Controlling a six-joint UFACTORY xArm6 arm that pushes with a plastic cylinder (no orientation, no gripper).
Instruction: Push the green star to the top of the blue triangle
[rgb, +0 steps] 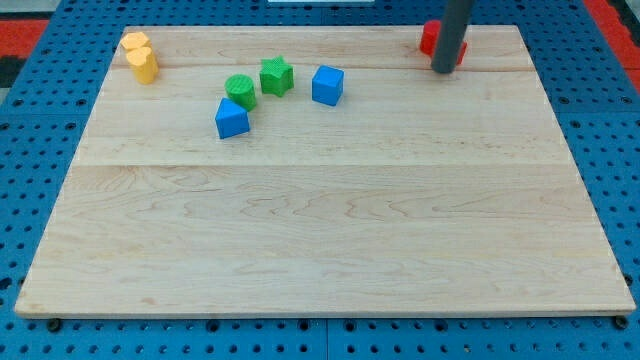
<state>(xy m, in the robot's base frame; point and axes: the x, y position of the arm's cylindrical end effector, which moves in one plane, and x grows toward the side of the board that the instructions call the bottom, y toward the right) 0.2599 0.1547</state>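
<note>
The green star (276, 76) lies near the board's top, left of centre. The blue triangle (231, 119) lies below and to the left of it. A green round block (240, 90) sits between them, touching the triangle's top edge. My tip (443, 69) is at the view's top right, far to the right of the star, standing right in front of a red block (432, 38).
A blue cube (327, 85) lies just right of the green star. Two yellow blocks (140, 55) sit at the board's top left corner. The wooden board (320, 240) lies on a blue pegboard (40, 120).
</note>
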